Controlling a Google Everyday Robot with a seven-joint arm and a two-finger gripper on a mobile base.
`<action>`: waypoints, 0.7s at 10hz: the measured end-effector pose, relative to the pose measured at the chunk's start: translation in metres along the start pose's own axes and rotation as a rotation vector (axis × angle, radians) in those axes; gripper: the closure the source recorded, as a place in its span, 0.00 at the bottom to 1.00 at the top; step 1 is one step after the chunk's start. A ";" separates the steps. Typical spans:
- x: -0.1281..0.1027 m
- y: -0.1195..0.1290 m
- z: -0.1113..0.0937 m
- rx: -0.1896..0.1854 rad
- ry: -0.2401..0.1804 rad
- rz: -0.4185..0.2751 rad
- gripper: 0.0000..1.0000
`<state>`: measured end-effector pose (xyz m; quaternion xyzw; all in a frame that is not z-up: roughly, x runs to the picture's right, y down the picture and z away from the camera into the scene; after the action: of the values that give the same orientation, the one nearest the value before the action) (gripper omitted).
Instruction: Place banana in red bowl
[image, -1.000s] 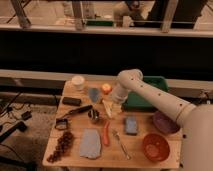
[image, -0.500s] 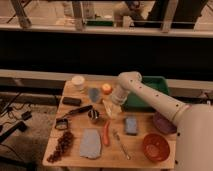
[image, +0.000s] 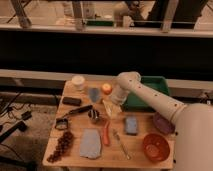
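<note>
Gripper (image: 113, 103) barely shifted, over banana (image: 110, 110) on wooden table (image: 75, 128); dark wall (image: 100, 52) behind.

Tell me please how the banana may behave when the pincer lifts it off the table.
The pincer hangs open over the banana. Its curved, elongated shape suggests it may pivot if gripped off-centre. Its pale skin looks smooth, so it is probably slightly slippery. Lying flat on the wooden table, it seems unlikely to roll.

A single camera looks from high up at the table's (image: 136, 150) 6 o'clock side, facing obliquely down toward 12 o'clock at middle distance, with the whole tabletop in frame. The arm (image: 160, 100) enters from 4 o'clock. The gripper (image: 114, 104) hangs near frame centre.
</note>
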<state>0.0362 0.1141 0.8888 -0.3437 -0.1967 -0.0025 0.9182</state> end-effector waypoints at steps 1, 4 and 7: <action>0.000 0.000 0.000 0.000 0.000 0.000 0.20; 0.000 -0.004 0.002 0.023 -0.001 0.008 0.20; 0.004 -0.011 -0.005 0.073 0.016 0.024 0.20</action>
<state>0.0404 0.1027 0.8940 -0.3122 -0.1852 0.0129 0.9317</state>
